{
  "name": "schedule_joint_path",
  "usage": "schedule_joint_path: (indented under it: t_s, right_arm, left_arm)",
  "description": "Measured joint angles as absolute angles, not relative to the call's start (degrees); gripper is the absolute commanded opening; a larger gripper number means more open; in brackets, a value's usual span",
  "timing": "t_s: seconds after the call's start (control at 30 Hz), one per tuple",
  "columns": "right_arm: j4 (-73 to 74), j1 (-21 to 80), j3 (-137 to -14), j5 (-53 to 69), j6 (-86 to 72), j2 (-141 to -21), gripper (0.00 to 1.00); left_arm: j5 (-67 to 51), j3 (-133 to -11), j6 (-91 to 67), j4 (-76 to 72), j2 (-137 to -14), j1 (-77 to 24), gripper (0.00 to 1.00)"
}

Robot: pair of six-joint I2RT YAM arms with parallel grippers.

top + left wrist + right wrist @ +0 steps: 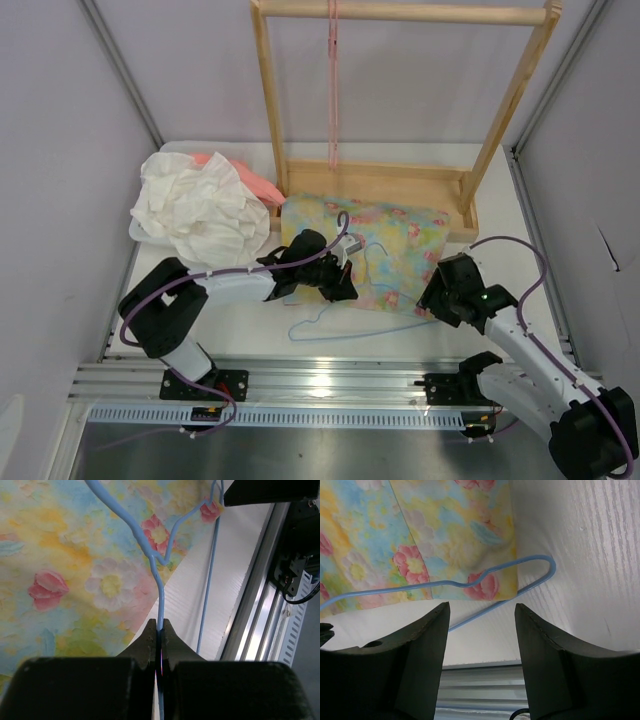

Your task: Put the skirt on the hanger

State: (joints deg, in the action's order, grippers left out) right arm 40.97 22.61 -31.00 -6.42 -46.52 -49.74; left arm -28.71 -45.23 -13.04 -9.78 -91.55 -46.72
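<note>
Tabletop (250,320) in white fills the middle of the top view, and on its far side we see a wooden rack (270,110) standing upright in the upper centre of the frame. A crumpled white cloth (195,210) sits at the left, with a salmon-pink garment (250,180) showing from behind it, beside the rack's foot.

We find the skirt (400,245) lying flat at the centre of the frame, just in front of the rack's base, its flower print facing up. The hanger (375,255) lies on it, hook over the cloth and the lower bar on bare table below the skirt's near edge.

We see the left gripper (340,272) over the skirt's left part. In its wrist view the fingers (150,640) are pressed together on the hanger's thin blue wire (161,605), which runs up across the skirt (75,555).

At the skirt's lower right corner the right gripper (440,290) has its jaws apart with nothing clamped. One bent end of the hanger (420,585) lies just ahead of them.

A thin pink hanger (333,90) hangs from the rack's top bar.
</note>
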Motion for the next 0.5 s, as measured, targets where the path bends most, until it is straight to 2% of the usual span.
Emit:
schedule_joint_path:
  t_s: [0.5]
  right_arm:
    - [36.56, 23.51, -26.85, -6.42, -46.98, -50.83, 0.61]
  left_arm:
    - [-22.70, -46.74, -11.88, -9.02, -92.29, -45.21, 0.00]
